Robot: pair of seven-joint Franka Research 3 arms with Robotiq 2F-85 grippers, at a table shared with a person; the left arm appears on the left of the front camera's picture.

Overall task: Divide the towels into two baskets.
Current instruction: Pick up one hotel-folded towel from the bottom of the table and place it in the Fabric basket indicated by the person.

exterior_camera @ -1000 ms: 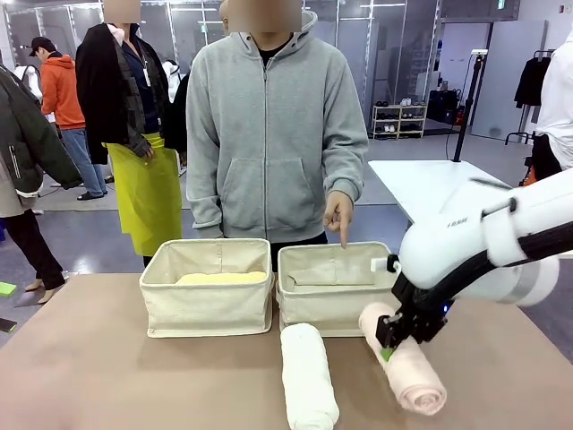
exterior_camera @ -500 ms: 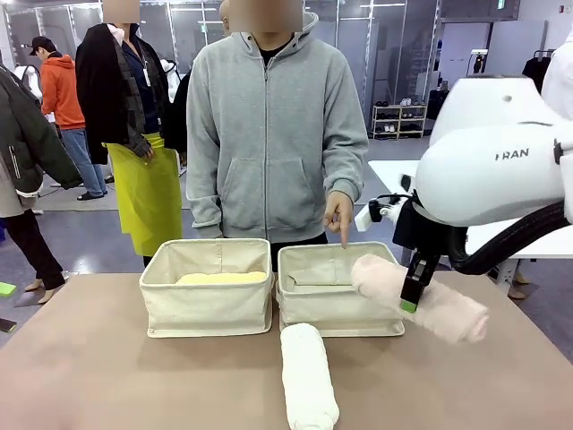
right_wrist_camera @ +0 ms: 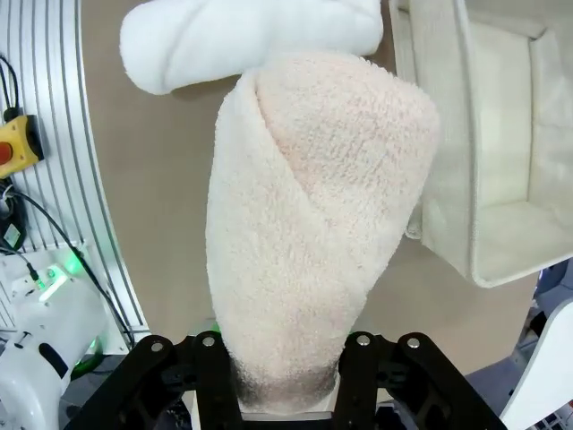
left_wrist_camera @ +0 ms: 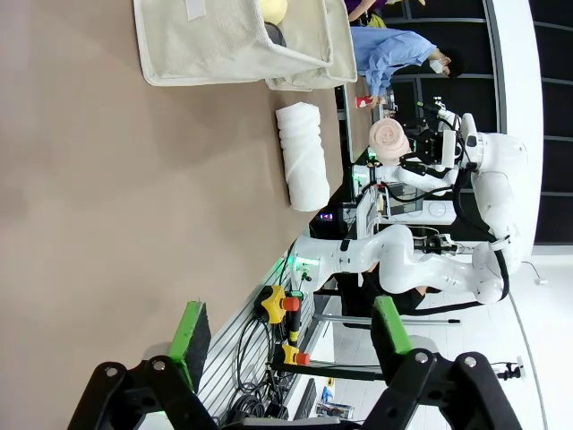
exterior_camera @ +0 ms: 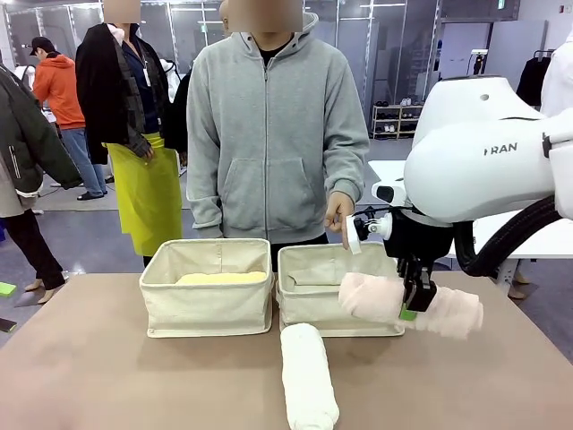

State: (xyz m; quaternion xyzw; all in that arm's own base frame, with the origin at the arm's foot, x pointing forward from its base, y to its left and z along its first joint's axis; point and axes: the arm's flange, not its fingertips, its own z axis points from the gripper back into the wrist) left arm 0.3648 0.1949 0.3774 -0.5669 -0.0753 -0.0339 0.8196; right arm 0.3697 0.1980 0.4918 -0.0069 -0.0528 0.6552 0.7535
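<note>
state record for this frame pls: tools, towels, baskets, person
right tool: shut on pink towel, held in the air by the front right corner of right basket
left tool: open, holding nothing, above table
white towel: lying on table in front of right basket
yellow towel: inside left basket
person's hand: finger pointing down at right basket

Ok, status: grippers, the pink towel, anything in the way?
Right gripper shut on pink towel, held above the table at the right basket's near corner. Left gripper open, empty. Person's hand points at that basket; white towel lies on the table in front.
</note>
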